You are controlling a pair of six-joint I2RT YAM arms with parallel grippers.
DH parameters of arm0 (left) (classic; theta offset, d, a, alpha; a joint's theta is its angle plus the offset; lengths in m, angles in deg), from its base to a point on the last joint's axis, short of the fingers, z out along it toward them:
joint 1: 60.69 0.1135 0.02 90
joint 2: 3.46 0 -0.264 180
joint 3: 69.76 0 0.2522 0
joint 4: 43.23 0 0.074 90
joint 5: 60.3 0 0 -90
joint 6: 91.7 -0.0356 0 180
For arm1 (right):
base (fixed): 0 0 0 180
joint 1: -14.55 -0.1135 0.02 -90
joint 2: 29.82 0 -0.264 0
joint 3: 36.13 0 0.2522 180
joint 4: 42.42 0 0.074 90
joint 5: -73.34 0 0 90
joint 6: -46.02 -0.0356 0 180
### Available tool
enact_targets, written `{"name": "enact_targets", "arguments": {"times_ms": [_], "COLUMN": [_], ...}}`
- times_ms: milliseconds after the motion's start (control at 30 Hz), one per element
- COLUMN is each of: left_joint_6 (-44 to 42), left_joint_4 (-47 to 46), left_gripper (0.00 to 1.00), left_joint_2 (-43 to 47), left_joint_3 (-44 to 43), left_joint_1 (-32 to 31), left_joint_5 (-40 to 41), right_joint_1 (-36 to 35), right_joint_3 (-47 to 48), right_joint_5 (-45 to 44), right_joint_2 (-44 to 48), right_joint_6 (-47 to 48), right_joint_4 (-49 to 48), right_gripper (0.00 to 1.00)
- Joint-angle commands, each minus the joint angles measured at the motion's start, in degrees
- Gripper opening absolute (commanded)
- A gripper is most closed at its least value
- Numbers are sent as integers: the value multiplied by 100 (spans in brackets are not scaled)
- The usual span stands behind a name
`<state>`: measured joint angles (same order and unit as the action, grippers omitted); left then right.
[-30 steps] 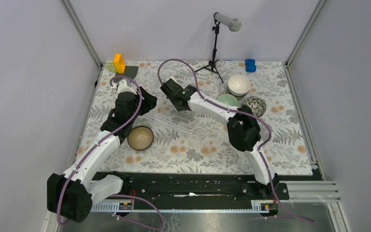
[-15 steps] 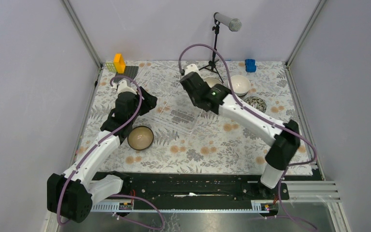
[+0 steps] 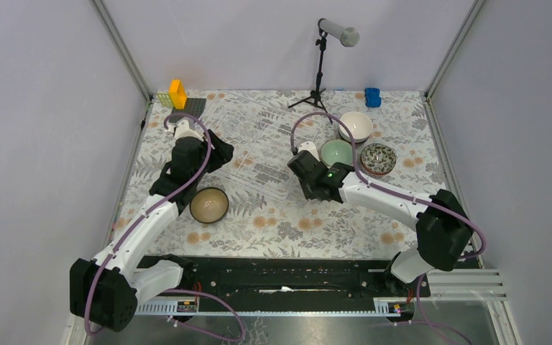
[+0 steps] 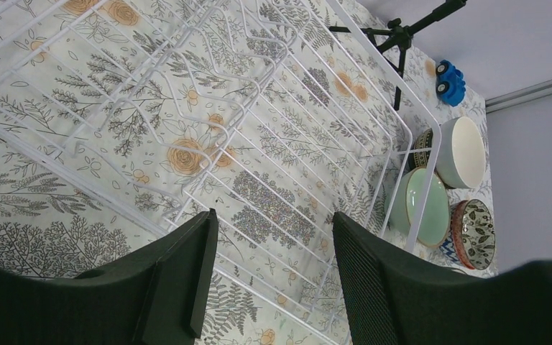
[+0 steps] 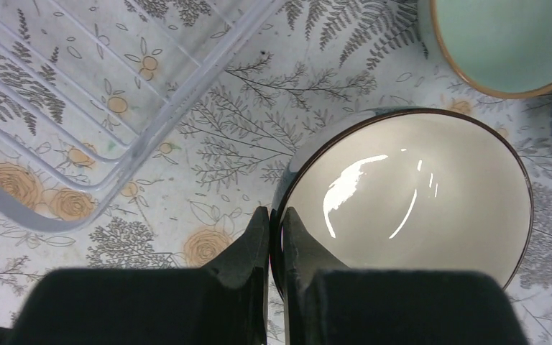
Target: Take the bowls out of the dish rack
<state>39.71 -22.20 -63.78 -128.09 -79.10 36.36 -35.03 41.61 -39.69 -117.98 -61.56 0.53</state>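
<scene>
Nearest, a brown round ceramic bowl (image 3: 208,205) stands unloaded. The right gripper (image 5: 274,219) clamps the rim of a dark-rimmed cream bowl (image 5: 402,201) outside the clear ribbed plastic dish rack (image 4: 280,144), seemingly empty; the left gripper (image 4: 272,219) hangs spread above it. Beyond: pale green bowl (image 3: 338,152), patterned bowl (image 3: 379,158), white bowl (image 3: 356,126).

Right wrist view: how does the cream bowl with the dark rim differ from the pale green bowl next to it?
The cream bowl is cream-white inside with a dark rim; the pale green bowl is green inside with a brown rim. The right tool is shut on the cream bowl's rim; no tool holds the pale green bowl. Both are round, mouth up, outside the dish rack.
</scene>
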Motion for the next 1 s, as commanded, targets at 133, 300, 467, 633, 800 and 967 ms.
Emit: {"name": "enact_targets", "arguments": {"times_ms": [133, 300, 467, 633, 800, 967], "left_joint_6": [136, 628, 1323, 1762, 1592, 1623], "left_joint_4": [125, 609, 1444, 1911, 1815, 1592], "left_gripper": [68, 73, 73, 71, 69, 68], "left_joint_2": [220, 292, 282, 341, 214, 201], "left_joint_3": [-33, -9, -76, 114, 306, 695], "left_joint_1": [33, 33, 33, 66, 583, 1009], "left_joint_5": [404, 1385, 2395, 2847, 2208, 1917], "right_joint_1": [-37, -36, -27, -29, -32, -32], "right_joint_3": [173, 162, 94, 35, -10, -280], "right_joint_5": [-153, -314, -498, -524, -531, -768], "right_joint_2": [-388, -670, -828, -910, -809, -237], "right_joint_6": [-481, -614, -643, -606, -578, -441], "right_joint_4": [-870, -941, -981, -1082, -1093, -1348], "right_gripper": [7, 9, 15, 34, 44, 48]}}
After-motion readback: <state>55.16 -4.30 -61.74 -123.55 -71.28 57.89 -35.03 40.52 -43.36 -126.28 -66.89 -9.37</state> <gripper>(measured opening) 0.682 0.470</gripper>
